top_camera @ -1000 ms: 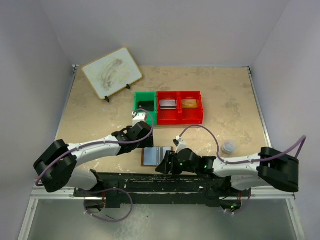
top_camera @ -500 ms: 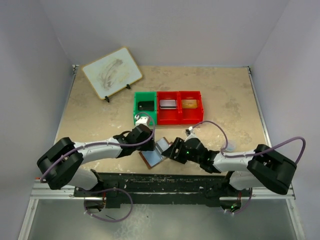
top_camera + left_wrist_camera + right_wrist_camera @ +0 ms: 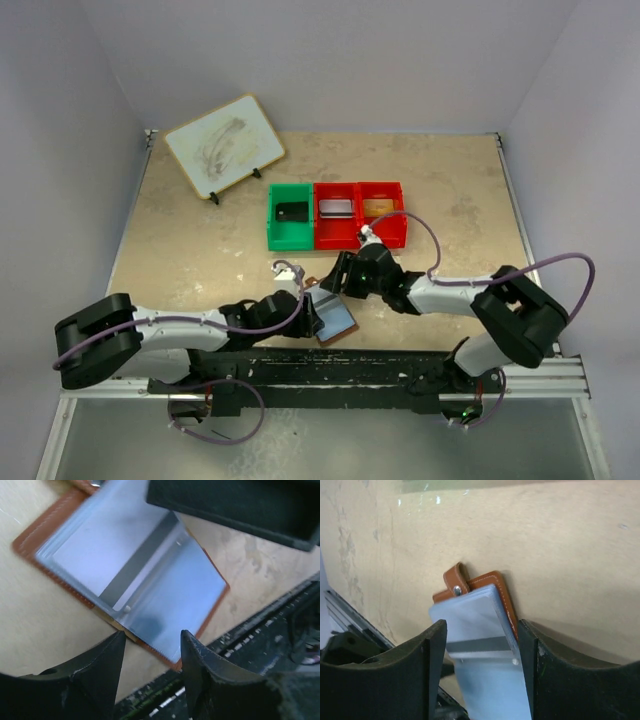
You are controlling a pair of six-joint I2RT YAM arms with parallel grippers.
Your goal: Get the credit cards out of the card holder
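Observation:
The card holder [image 3: 336, 318] lies open near the table's front edge, brown leather outside, pale blue-grey panels up. In the left wrist view the card holder [image 3: 130, 565] fills the middle, with a grey strip across its fold. No card can be made out in its sleeves. My left gripper [image 3: 312, 313] is open, and its fingertips [image 3: 152, 635] straddle the holder's near edge. My right gripper [image 3: 336, 283] is open over the holder's far end. In the right wrist view the holder [image 3: 480, 625] and its snap tab [image 3: 456, 582] lie between that gripper's spread fingers.
A green bin [image 3: 290, 215] and two red bins [image 3: 338, 213] [image 3: 382, 210] stand behind the grippers, each holding a flat item. A white board [image 3: 224, 144] leans at the back left. The black rail [image 3: 330, 365] runs along the front edge, close to the holder.
The card holder has been turned and shifted right towards the front edge. My right gripper moved from its near side to its far end. My left gripper came back to its near-left edge.

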